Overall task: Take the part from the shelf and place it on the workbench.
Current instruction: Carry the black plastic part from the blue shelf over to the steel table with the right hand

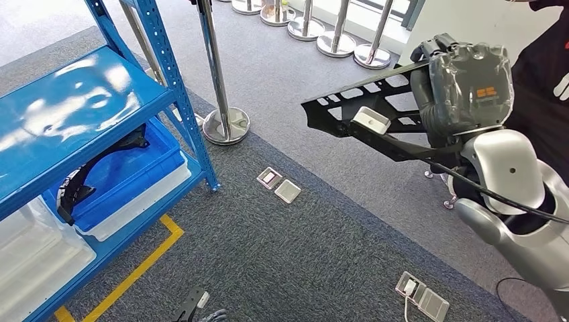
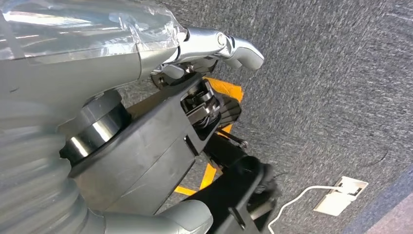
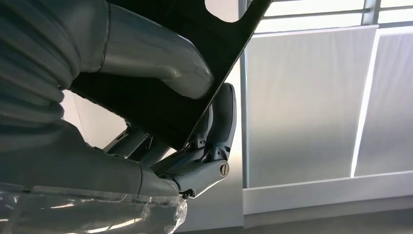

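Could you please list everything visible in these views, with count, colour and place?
Part: one, black, slotted, held up in the right hand, over the carpet.
Shelf: one, blue, at the left.
Bin: one, blue, on a lower shelf level, a second black part in it.
Stanchion posts: several, chrome, one near the shelf, others at the far end.
Floor boxes: two pairs, silver, set in the grey carpet.
Floor tape: yellow, by the shelf.
Person: one, dark clothing, far right.
Right hand: grey, grips the part.
Left hand: hangs above the carpet.
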